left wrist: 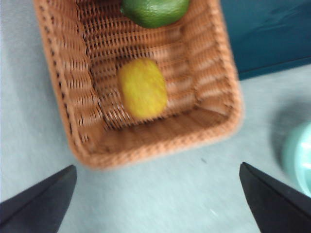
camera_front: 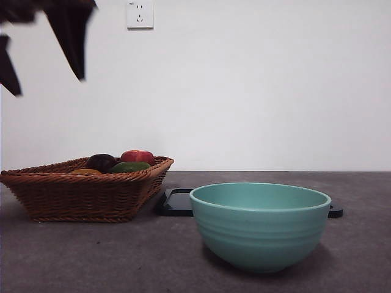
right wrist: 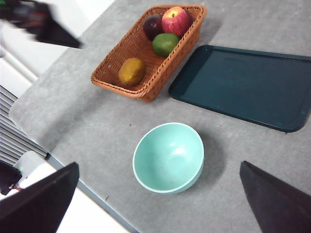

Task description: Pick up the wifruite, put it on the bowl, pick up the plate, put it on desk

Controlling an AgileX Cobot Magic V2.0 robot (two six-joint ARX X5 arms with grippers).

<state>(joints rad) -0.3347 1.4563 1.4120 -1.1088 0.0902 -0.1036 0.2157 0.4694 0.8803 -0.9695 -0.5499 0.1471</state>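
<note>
The wifruite (left wrist: 142,88), a yellow-orange fruit, lies in the near end of a wicker basket (left wrist: 77,104); it also shows in the right wrist view (right wrist: 131,71) and just over the basket rim in the front view (camera_front: 85,171). My left gripper (left wrist: 157,166) hangs open high above the basket, holding nothing. The mint-green bowl (camera_front: 259,227) stands empty on the desk (camera_front: 122,256). Behind it lies the plate (right wrist: 240,85), a dark flat rectangular tray. My right gripper (right wrist: 159,164) is open high off to the side of the bowl (right wrist: 168,157).
In the basket (right wrist: 146,53) there are also a green fruit (right wrist: 165,43), a red apple-like fruit (right wrist: 176,20) and a dark purple fruit (right wrist: 152,26). The left arm (camera_front: 70,30) shows dark at the front view's top left. The table edge (right wrist: 73,167) runs near the bowl.
</note>
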